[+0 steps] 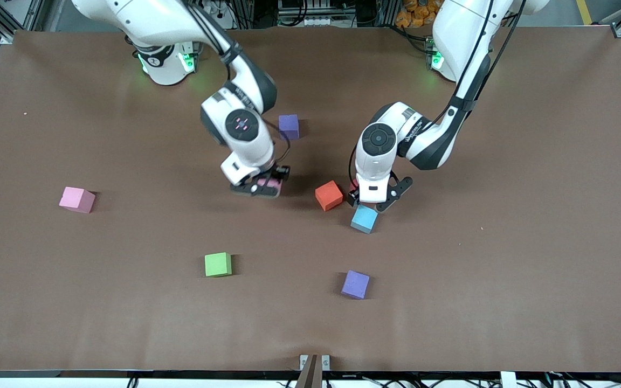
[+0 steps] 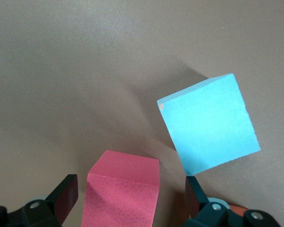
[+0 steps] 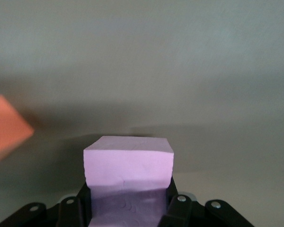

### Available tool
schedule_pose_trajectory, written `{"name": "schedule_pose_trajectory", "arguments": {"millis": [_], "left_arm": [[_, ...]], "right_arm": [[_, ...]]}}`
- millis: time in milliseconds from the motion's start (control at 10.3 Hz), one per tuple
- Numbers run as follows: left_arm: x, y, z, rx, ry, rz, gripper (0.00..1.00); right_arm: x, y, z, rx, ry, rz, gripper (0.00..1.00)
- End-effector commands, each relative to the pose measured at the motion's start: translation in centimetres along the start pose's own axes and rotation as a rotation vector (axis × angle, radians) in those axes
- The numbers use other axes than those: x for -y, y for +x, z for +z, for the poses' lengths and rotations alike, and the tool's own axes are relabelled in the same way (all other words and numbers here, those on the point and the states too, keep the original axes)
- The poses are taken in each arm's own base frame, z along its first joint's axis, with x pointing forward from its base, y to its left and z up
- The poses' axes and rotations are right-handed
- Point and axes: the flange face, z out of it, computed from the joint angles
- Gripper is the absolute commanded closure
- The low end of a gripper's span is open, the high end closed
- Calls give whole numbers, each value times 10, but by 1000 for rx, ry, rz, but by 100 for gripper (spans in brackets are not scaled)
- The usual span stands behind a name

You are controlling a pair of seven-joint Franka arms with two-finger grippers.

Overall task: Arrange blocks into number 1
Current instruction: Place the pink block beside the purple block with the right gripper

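The brown matte counter (image 1: 504, 242) carries small foam cubes, well spread out. The right gripper (image 1: 265, 186) is raised over the counter's middle, its jaws clenched on a pale pink foam cube (image 3: 128, 163) whose flat top and square edges show clearly in the right wrist view; in the front view the gripper body hides most of this cube. The orange-red foam cube (image 1: 329, 195) sits beside it, toward the left arm's end, with bare counter between them.

The left gripper (image 1: 378, 203) hangs just over the counter beside that orange-red cube and the light blue foam cube (image 1: 364, 219), jaws released and spread wide. Between its fingers (image 2: 66, 194) the left wrist view shows a reddish-pink foam cube (image 2: 123, 194) with a finely dimpled face, not pinched by either finger; it may be the block whose red edge peeks out under the gripper in the front view, though that is hard to confirm. The light blue cube lies turned at an angle, just beside the gripper and nearer the front camera.

Farther off lie a purple foam cube (image 1: 288, 126) toward the arms' bases, a second purple foam cube (image 1: 355, 284) and a green foam cube (image 1: 218, 264) nearer the front camera, and a pink foam cube (image 1: 77, 199) toward the right arm's end.
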Motion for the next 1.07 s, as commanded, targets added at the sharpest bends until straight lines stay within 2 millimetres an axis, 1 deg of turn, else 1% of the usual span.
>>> {"name": "schedule_pose_trajectory", "arguments": {"millis": [0,195,292,389,487,779,973], "left_arm": [[-2,-1,1,-22,-4,-1,0],[-2,-1,1,-22,-4,-1,0],[-2,-1,1,-21,-5,-3,0],[-2,-1,1,-22,-4,-1,0],[-2,-1,1,-22,-4,-1,0],[-2,-1,2,-21,-3,-1,0],[-3,-1,1,-22,-4,-2,0]], "right_arm": [[7,-50,11,-14,10,-8,100],[19,-84,21,-50,-38,-39,100],[18,-96,26,-60,-60,-54,100],[14,-103,24,-62,-65,-62,100],[15,-114,24,-58,-67,-78,100],[16,-131,31,-53,-54,-87,100],[14,-135,38,-54,-41,-92,100]]}}
